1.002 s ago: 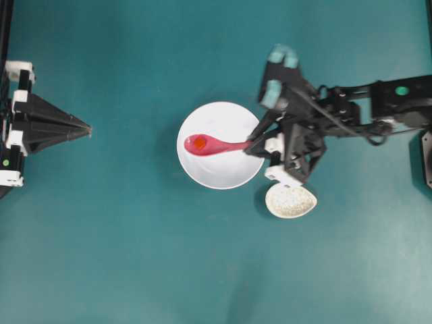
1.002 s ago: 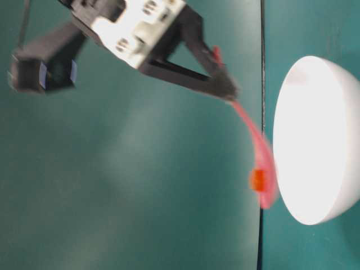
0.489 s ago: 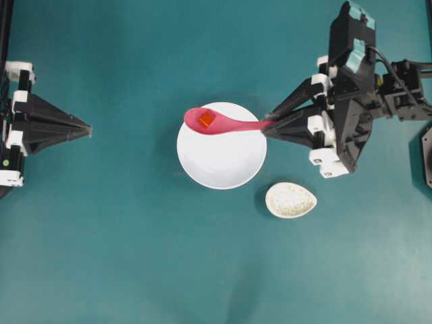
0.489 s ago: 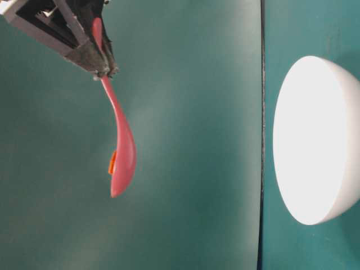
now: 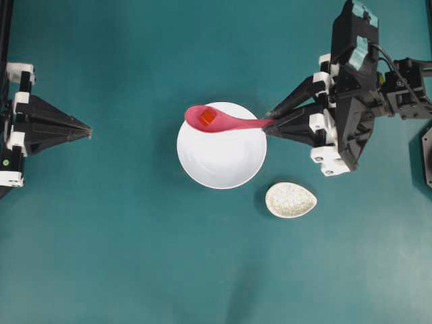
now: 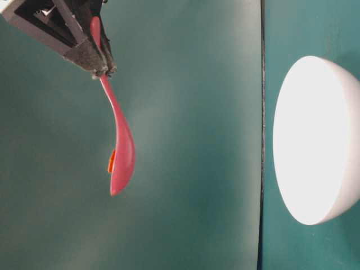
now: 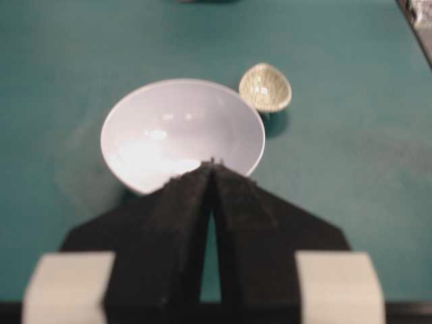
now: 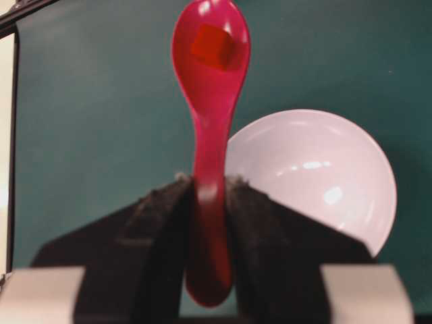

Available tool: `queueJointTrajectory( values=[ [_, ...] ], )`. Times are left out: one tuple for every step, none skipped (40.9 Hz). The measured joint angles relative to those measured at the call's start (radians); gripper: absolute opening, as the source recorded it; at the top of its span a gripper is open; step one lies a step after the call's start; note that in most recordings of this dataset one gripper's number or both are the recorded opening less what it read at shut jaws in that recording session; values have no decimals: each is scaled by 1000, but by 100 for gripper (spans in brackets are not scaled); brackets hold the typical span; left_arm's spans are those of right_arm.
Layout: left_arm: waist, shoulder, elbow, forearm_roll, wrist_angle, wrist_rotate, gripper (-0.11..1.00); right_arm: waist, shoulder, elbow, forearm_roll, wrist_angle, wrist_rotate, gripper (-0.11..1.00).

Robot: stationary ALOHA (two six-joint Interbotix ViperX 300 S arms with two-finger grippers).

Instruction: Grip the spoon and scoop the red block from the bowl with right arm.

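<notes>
Pink-red, the spoon [image 5: 223, 121] sits clamped by its handle in the right hand [image 5: 270, 123], raised over the bowl [image 5: 223, 162] with the red block [image 5: 207, 118] in its scoop, while a speckled dish [image 5: 291, 200] lies right of the bowl and the left hand [image 5: 86, 129], pinched together, hovers far left above the tabletop [image 5: 135, 256].

A robotics lab bench: plain teal table [image 5: 135, 256] with black robot arms [image 5: 378, 101] mounted at opposite edges

- The right arm [image 5: 378, 101] is black, blocky and angular, with white fittings beside the finger bases and teal pads on its upper housing.
- A black cable loops over its wrist.
- Its right gripper [image 5: 268, 123] has two long black fingers tapering to a point.
- The left gripper [image 5: 86, 129] is likewise a black pointed wedge, with white blocks at its base and a small green dot nearby.
</notes>
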Motion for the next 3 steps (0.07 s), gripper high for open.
queueJointTrajectory(
  values=[
    [0,-5,0,0,8,2,0,-2,0,0,-3,2,0,24],
    [0,-11,0,0,18,3,0,-2,-2,2,-3,2,0,24],
    [0,-17,0,0,28,2,0,-5,-2,2,-3,2,0,24]
  ],
)
